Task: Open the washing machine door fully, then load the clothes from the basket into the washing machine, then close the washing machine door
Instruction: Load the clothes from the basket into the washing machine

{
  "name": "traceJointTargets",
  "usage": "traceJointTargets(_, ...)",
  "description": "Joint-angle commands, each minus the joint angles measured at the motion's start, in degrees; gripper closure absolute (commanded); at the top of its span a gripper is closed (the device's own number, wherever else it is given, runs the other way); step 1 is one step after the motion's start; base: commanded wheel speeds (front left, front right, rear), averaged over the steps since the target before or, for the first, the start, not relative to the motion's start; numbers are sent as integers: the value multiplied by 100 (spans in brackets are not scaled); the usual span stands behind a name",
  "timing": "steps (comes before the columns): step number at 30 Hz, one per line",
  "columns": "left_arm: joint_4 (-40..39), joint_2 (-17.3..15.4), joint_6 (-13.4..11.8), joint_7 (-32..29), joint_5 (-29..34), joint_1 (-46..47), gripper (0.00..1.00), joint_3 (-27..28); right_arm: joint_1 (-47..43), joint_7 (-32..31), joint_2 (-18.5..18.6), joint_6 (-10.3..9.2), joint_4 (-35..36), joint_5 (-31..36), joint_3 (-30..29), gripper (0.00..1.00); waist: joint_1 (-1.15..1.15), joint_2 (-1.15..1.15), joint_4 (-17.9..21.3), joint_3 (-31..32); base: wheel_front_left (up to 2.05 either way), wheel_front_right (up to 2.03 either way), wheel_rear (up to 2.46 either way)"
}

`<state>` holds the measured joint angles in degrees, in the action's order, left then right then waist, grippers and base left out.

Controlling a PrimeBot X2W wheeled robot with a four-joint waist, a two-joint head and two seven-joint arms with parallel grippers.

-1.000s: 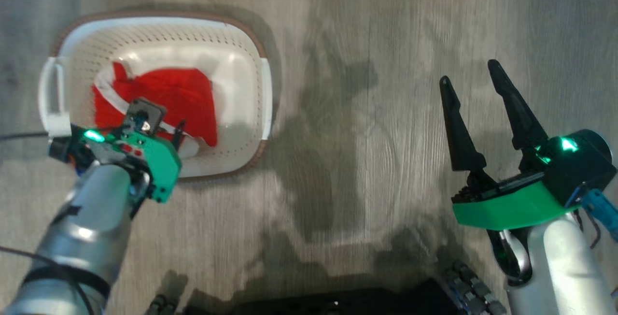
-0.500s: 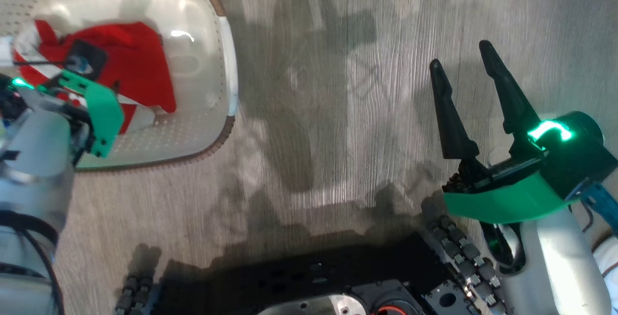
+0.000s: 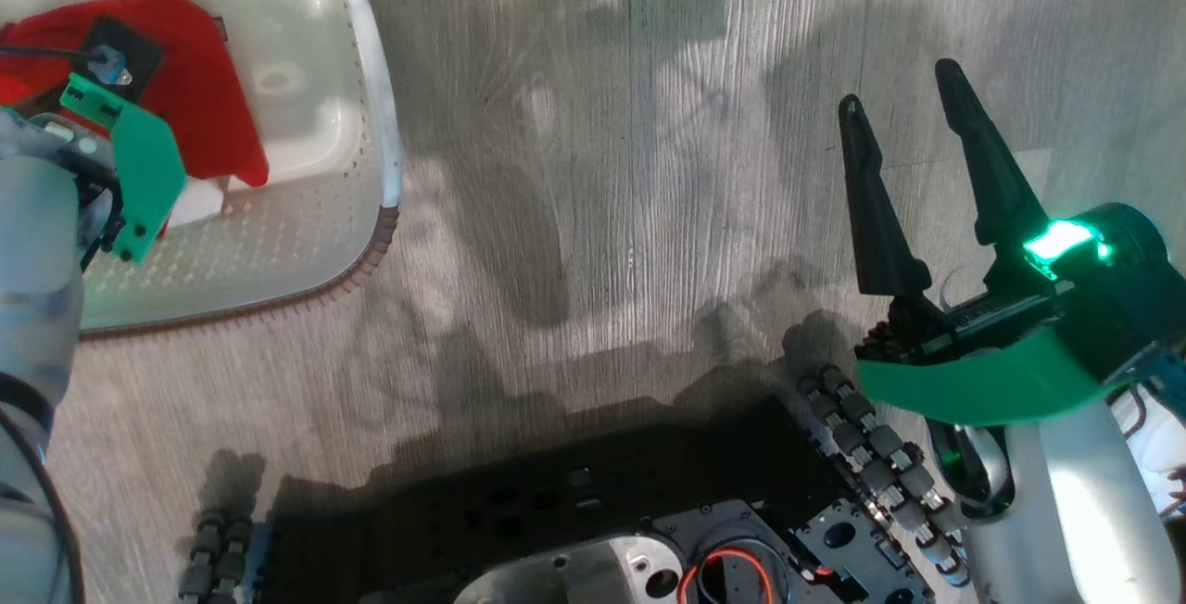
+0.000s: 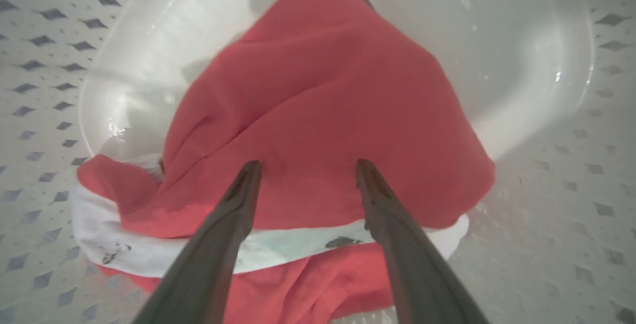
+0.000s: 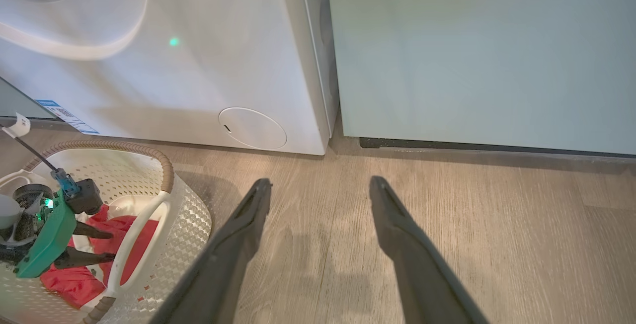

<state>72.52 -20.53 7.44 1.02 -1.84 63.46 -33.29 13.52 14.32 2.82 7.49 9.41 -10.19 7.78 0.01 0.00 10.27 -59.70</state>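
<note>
**Left claw poised over garment in basket; grasp not yet made**

Step in hand: picking the load out of the basket. The red garment (image 4: 323, 90) lies crumpled on the floor of the white perforated basket (image 4: 546, 190). A white band (image 4: 278, 247) runs across its near edge.

Left gripper (image 4: 308, 165): jaws spread wide, holding nothing. Both tips are set over the middle of the red cloth. Whether they touch it or stand just above cannot be told from the wrist view.

Recommendation: press down until both tips sink into the fabric, then close across the raised fold between them. A pinch on a thick fold should bring the whole garment up. A pinch on the thin edge band risks slipping or leaving cloth trailing over the rim. Lift straight up and clear of the brown rim before swinging toward the washing machine (image 5: 198, 65). The basket is light and may lift with the cloth if a finger snags a perforation.

Pose, left arm: the pale forearm rises along the left edge of the head view. The wrist is bent over the basket and the fingers point down into it.

Pose, right arm: the right gripper (image 3: 899, 90) hangs above the wooden floor (image 3: 602, 215), well apart from the basket. Its jaws are wide and empty. Its fingers point toward the machine's lower front and the teal cabinet (image 5: 472, 55) beside it.
</note>
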Motion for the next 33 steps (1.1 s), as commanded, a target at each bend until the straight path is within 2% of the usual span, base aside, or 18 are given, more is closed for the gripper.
traceJointTargets(1,24,-321,4,-67,-76,-94,0,8,-229,45,6,0,178,-35,103,0,-1,0,24,-24,0,0,0)
traceJointTargets(11,67,-431,4,-366,-433,50,0,-600,-426,56,6,0,320,-47,121,0,-1,0,85,-100,0,0,0)
traceJointTargets(18,82,-435,4,-421,-609,236,0,-748,-485,18,6,0,462,-4,100,0,-1,0,72,-154,0,0,0)
traceJointTargets(23,97,-421,-230,-337,-657,413,0,-735,-531,-64,6,0,616,28,98,0,-1,0,71,-185,0,0,0)
traceJointTargets(28,112,-387,-172,-448,-705,436,0,-785,-589,-124,6,0,720,54,108,0,-1,0,72,-193,0,0,0)
traceJointTargets(33,125,-302,-35,-815,-813,337,0,-898,-636,-142,6,0,744,73,85,0,-1,0,70,-199,0,0,0)
